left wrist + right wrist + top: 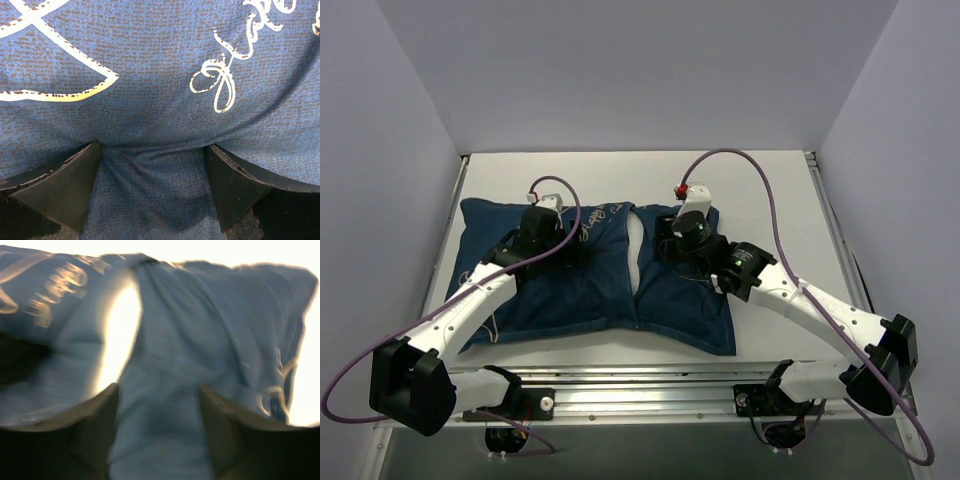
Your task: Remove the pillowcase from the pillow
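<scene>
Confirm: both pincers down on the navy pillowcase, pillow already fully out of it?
No. The pillow is inside the pillowcase; the top view shows only a white strip at the middle opening. Only the left pincer is down on it.

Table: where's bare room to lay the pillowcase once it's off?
Widest bare table: the area to the right of the pillowcase. A narrower strip runs along its back side. The near strip by the arm bases is thin. Crowded middle: left gripper on the fabric, right gripper above it.
</scene>
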